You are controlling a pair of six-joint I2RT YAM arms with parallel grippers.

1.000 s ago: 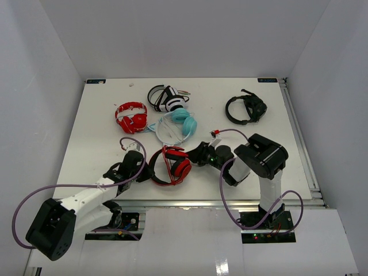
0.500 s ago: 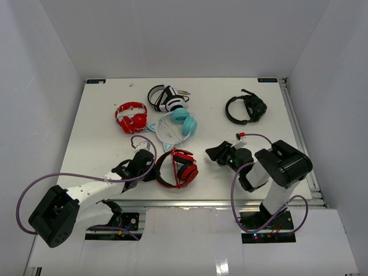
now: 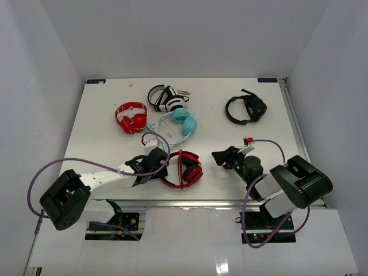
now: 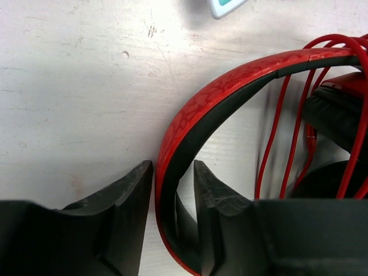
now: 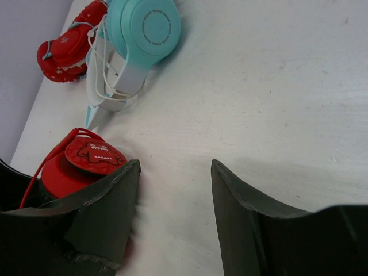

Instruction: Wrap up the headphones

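Five headsets on the table [image 3: 103,144]: the headphones [image 3: 185,169] sit close to the front edge between the two arms. A small red pair [image 3: 130,117], a black-and-white pair [image 3: 167,98] and a teal pair [image 3: 183,123] are bunched back-left, and a black headset [image 3: 245,109] sits alone back-right. The left gripper [image 3: 160,163] has its jaws slightly parted either side of the headband, a sliver of table beside one finger. The right gripper [image 3: 221,156] is spread wide around nothing, near the ear cups, with bare tabletop behind it and along the left edge.
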